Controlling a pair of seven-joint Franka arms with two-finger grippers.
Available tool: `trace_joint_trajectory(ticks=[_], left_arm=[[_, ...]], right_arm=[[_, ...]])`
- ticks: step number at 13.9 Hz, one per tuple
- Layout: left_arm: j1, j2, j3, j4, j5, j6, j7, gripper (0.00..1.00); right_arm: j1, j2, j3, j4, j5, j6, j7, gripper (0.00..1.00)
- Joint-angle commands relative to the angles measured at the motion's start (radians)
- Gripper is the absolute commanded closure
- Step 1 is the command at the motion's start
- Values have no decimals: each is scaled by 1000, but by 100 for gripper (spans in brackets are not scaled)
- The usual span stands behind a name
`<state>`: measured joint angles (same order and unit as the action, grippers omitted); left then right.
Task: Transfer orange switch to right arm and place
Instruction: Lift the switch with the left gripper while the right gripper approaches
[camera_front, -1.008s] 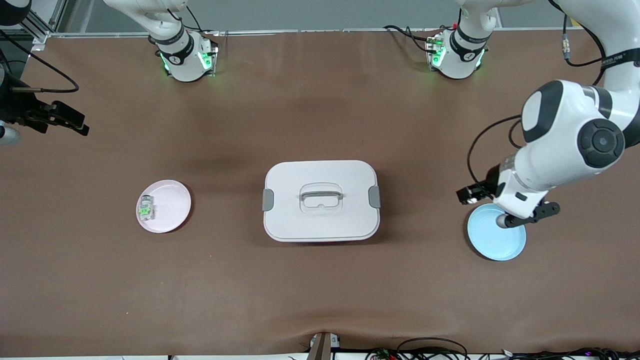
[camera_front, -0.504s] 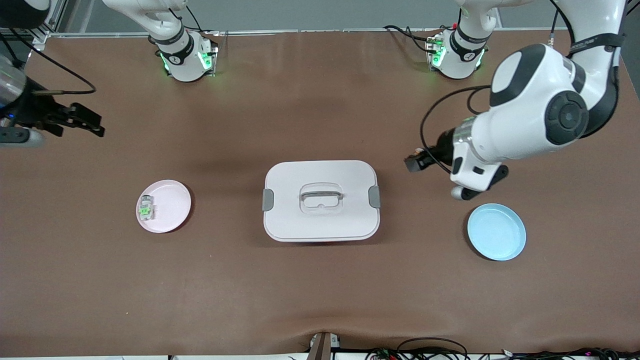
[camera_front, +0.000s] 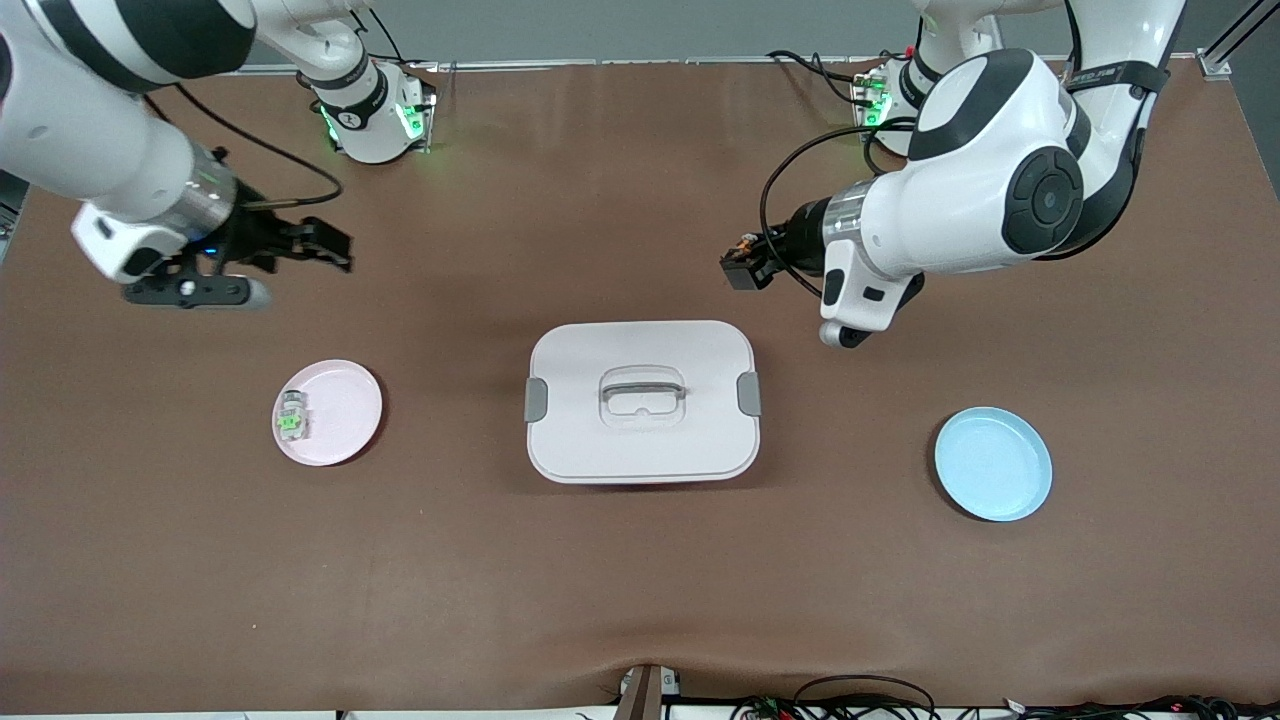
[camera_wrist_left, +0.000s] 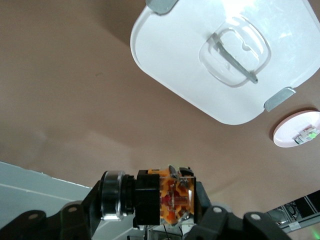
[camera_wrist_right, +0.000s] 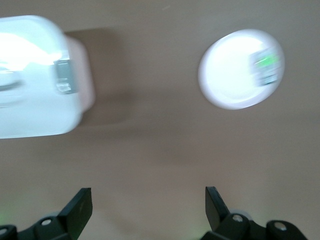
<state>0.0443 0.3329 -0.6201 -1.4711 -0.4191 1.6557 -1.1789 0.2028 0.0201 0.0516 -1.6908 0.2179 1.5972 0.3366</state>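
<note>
My left gripper (camera_front: 745, 268) is shut on the orange switch (camera_front: 739, 271), a small black block with an orange middle. It holds the switch in the air over the table, beside the white box's corner at the left arm's end. In the left wrist view the switch (camera_wrist_left: 172, 197) lies sideways between the gripper's (camera_wrist_left: 150, 205) fingers. My right gripper (camera_front: 335, 251) is open and empty. It hangs over the table between the pink plate (camera_front: 345, 425) and the right arm's base. Its two fingers (camera_wrist_right: 80, 205) stand wide apart in the right wrist view.
A white lidded box (camera_front: 641, 401) with a handle sits at the table's middle. The pink plate holds a clear part with a green middle (camera_front: 291, 416). An empty blue plate (camera_front: 993, 463) lies toward the left arm's end.
My left gripper has risen from the blue plate with the switch and moved toward the table's middle. My right gripper has come in from the table's end toward the middle.
</note>
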Motion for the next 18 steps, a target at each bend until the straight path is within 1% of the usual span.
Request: trace_joint_trajectory(ticks=[1,3,4,5,6,8,10,11,14,18], left_arm=[[-18,9,-13,32,-20,-1,-63,100],[-37,11,-29,32,-21,28,-96,100],[-43,15,-32,32,-21,50,-122,100],[-66,17,-30,32,-20,68,-149,100],[-87,21,-29,32,-20,88,-174,100],[-96,37,-30,31,-24,153,-202,100],[-132,64,-29,34,-33,188,-247,100],[-132,78,-27,41,-35,194,-248,100],[-158,86,-27,40,-35,202,-254,100],[-173,92,-27,40,-33,204,-310,100]], right_arm=[[32,-6,-10,-23,136,65,115,0],[99,-9,-10,-49,176,136,236,0],[125,-18,-10,-82,228,191,274,0],[148,-47,-10,-136,292,264,291,0],[180,-81,-10,-194,332,349,300,0],[252,-136,-10,-300,386,504,315,0],[317,-157,-10,-352,441,614,373,0],[357,-160,-10,-369,465,671,412,0],[449,-155,-10,-411,474,843,513,0],[486,-140,-10,-405,474,917,581,0]])
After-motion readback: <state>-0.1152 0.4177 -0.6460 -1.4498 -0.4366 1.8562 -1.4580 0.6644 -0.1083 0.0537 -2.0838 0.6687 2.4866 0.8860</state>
